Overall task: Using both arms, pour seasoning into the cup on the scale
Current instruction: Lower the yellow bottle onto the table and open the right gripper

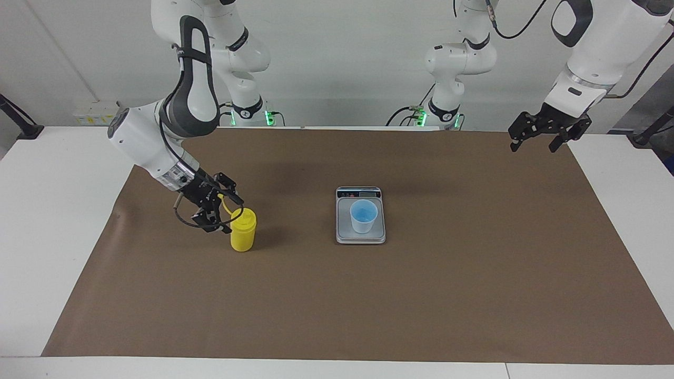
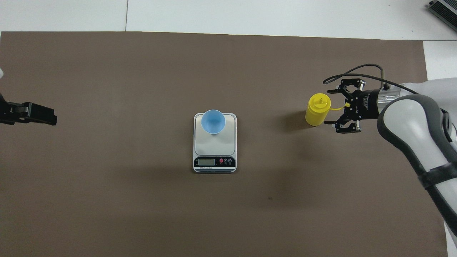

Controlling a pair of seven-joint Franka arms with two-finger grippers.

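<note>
The yellow seasoning bottle (image 1: 243,236) (image 2: 316,112) is rocking on the brown mat toward the right arm's end of the table, its thin cap strap pointing at the gripper. My right gripper (image 1: 227,213) (image 2: 329,107) is open just beside the bottle, fingers apart from it and holding nothing. The light-blue cup (image 1: 363,216) (image 2: 213,121) stands on the grey scale (image 1: 345,231) (image 2: 214,144) at mid-table, on the part of the plate away from the display. My left gripper (image 1: 533,147) (image 2: 43,115) waits open in the air over the mat's edge at the left arm's end.
A brown mat (image 1: 474,295) covers most of the white table (image 1: 47,210). The scale's dark display strip (image 2: 214,162) faces the robots. Bare mat lies between the bottle and the scale.
</note>
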